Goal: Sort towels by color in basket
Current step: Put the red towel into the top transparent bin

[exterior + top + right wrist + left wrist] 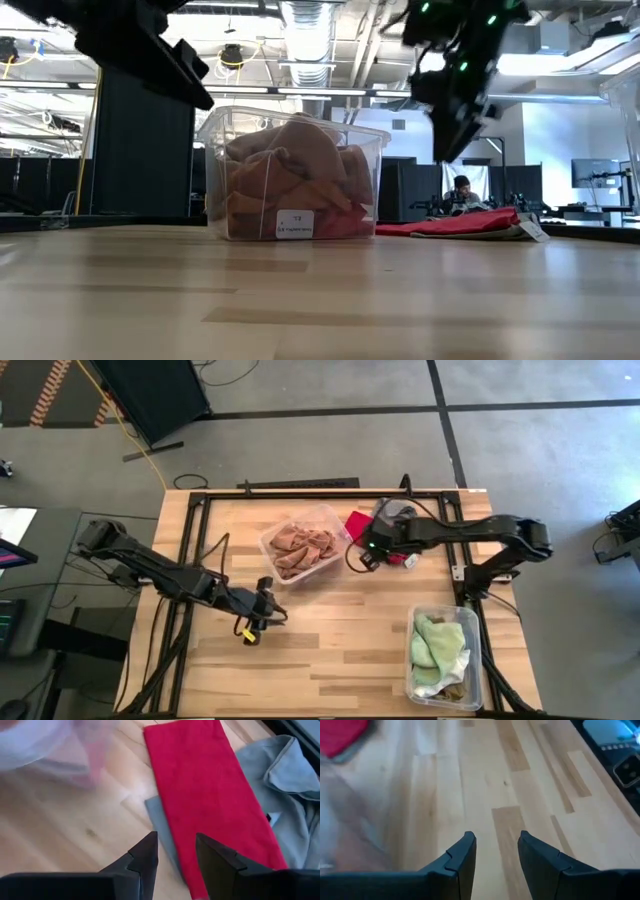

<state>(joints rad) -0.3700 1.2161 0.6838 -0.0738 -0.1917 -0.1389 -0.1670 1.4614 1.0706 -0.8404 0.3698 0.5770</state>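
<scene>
Red towel point(205, 795) lies flat on a grey towel point(295, 795) on the surface's far side, just right of centre, beside the clear bin point(335, 525) of rust and tan cloths. Right gripper point(176, 851) hovers over it, jaws parted and empty, so pickup likely comes next: descend, close. Left gripper point(496, 851) is moving at the near left, jaws apart, holding nothing. The bin's small white label is unreadable.

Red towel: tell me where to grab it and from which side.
Pinch the red towel at its near long edge, coming straight down with the right hand already above it. It lies flat on the grey towel, so a shallow pinch should lift red alone.
</scene>
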